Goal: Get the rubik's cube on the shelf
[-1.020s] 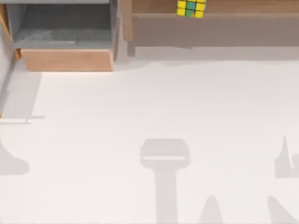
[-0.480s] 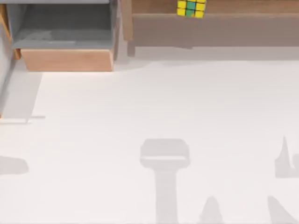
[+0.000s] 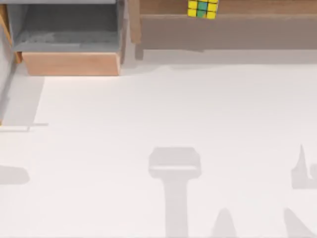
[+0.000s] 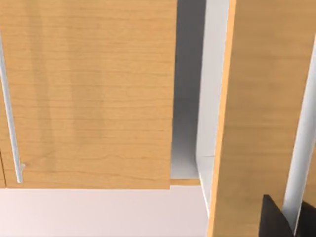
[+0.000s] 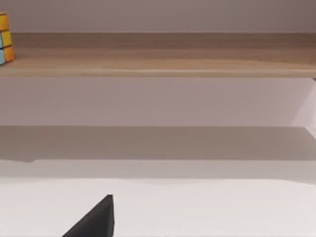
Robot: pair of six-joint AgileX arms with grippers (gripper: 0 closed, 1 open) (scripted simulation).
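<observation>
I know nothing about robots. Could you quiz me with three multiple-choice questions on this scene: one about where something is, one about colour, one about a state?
1. Where is the rubik's cube?
A. on the shelf
B. on the table
C. inside the grey box

2. Which colour covers most of the cube's squares?
A. red
B. yellow
C. white

3. What is touching the cube?
A. an end effector clamped on it
B. a person's hand
C. the shelf alone

Answers: 1 A, in the top view it sits on the plank near the front edge. 2 B, yellow squares outnumber the few green ones. 3 C, it rests there free.
</observation>
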